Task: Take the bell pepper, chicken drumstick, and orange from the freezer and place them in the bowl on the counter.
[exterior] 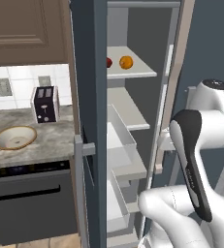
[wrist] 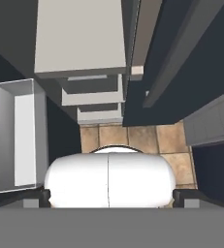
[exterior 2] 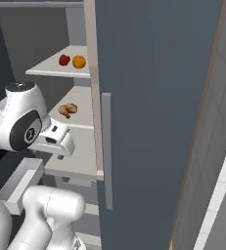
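All three items are in the freezer (exterior: 91, 97), none taken yet. The bell pepper (exterior 2: 64, 60) and orange (exterior 2: 79, 62) sit just beside each other on the upper shelf (exterior 2: 60, 66). The chicken drumstick (exterior 2: 67, 110) lies alone on the next shelf down. The bowl (exterior: 14, 137) is on the counter (exterior: 50, 140) left of the freezer, near the toaster (exterior: 45, 104).

End effector: fingers spread fully apart, nothing between them. The hand (exterior 2: 56, 139) hangs below the drumstick's shelf level, camera pointing down at the floor tiles (wrist: 133, 138) and door bins.

Handling, as a guess:
- Orange: firm, round, likely to roll. Grip across its widest part.
- Pepper: glossy, so probably slippery, and light. Grip across the body.
- Drumstick: lumpy and stiff. Take the thick part; the narrow end would likely pivot.

Pepper and orange sit so close that a finger may nudge one while closing on the other. From these angles I can't tell if they actually touch.

Room: shelf edges above and below each item, a door (exterior 2: 148, 112) close on the right, a bin on the open left door. Approach straight in from the front and stay clear of the shelf lips.
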Tool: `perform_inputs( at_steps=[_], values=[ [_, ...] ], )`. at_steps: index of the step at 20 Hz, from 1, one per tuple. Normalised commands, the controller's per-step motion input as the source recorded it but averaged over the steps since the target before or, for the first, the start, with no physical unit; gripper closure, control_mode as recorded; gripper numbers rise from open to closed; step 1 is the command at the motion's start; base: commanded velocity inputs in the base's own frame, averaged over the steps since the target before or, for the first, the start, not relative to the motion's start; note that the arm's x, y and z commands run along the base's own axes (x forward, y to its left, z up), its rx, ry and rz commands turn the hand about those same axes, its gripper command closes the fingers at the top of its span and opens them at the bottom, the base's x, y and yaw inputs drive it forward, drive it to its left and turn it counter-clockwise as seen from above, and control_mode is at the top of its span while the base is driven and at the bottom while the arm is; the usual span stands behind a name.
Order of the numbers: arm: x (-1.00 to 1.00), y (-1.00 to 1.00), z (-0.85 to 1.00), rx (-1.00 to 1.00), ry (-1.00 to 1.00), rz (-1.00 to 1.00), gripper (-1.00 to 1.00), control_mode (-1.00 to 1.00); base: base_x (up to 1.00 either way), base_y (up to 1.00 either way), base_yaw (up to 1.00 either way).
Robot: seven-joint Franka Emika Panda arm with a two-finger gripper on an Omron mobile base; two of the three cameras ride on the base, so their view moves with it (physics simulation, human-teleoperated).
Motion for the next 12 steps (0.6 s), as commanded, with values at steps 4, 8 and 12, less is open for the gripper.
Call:
perform_inputs(
  at_steps=[4, 8, 12],
  values=[
    [0.00, 0.00, 0.00, 0.00, 0.00, 0.00, -1.00, 1.00, 0.43, -0.11, 0.02],
    [0.00, 0.00, 0.00, 0.00, 0.00, 0.00, -1.00, 1.00, 0.42, -0.11, 0.02],
    [0.00, 0.00, 0.00, 0.00, 0.00, 0.00, -1.00, 1.00, 0.33, -0.10, 0.02]
  ],
)
